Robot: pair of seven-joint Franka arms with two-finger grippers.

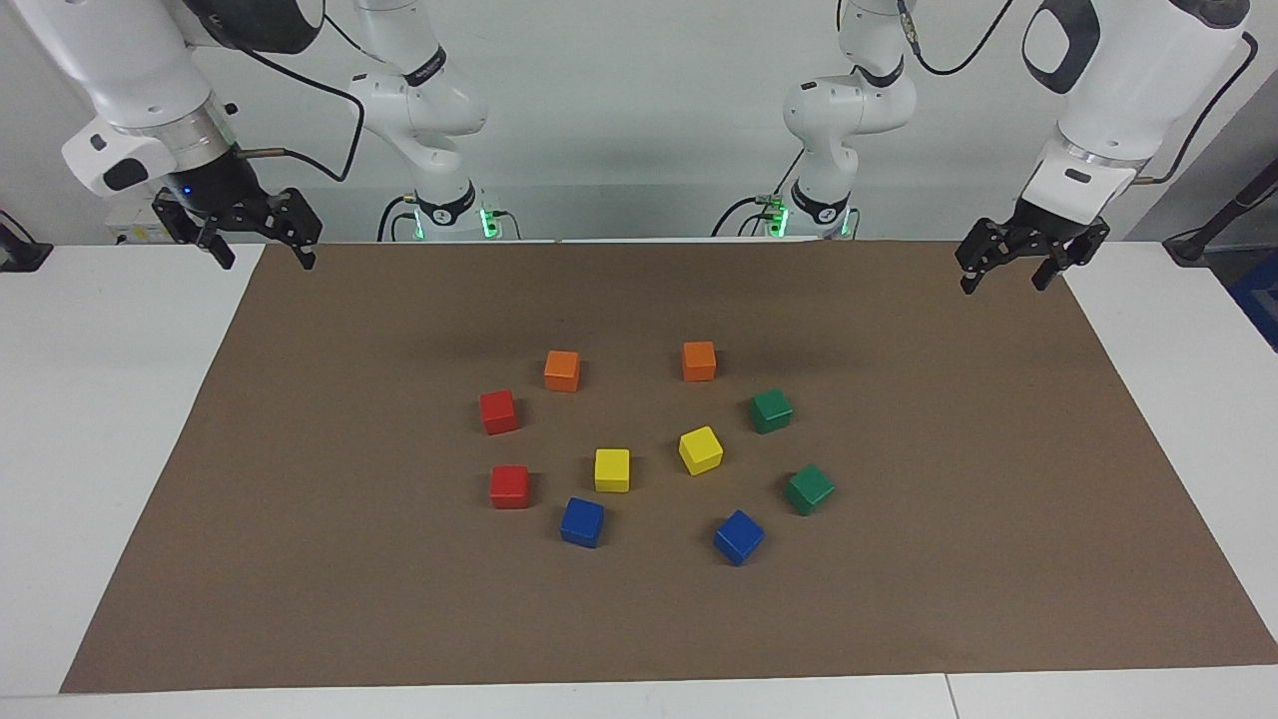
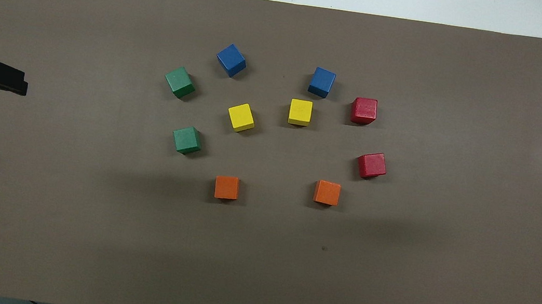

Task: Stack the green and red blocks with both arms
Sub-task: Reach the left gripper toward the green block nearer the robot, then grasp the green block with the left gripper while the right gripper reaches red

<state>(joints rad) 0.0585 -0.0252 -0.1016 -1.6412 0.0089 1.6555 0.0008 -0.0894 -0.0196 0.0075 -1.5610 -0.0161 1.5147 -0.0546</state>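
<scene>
Two green blocks (image 1: 771, 410) (image 1: 810, 488) sit on the brown mat toward the left arm's end of the cluster. Two red blocks (image 1: 498, 411) (image 1: 509, 486) sit toward the right arm's end. All of them lie singly and apart; the overhead view shows the green blocks (image 2: 179, 82) (image 2: 187, 140) and the red blocks (image 2: 364, 111) (image 2: 372, 165) too. My left gripper (image 1: 1002, 285) hangs open and empty over the mat's end nearest its base. My right gripper (image 1: 266, 260) hangs open and empty over the mat's edge at its own end.
Two orange cubes (image 1: 562, 370) (image 1: 699, 360) lie nearest the robots. Two yellow cubes (image 1: 612, 469) (image 1: 701, 449) sit in the middle of the cluster, and two blue cubes (image 1: 582, 522) (image 1: 739, 537) lie farthest out. The brown mat (image 1: 899, 599) covers most of the white table (image 1: 90, 419).
</scene>
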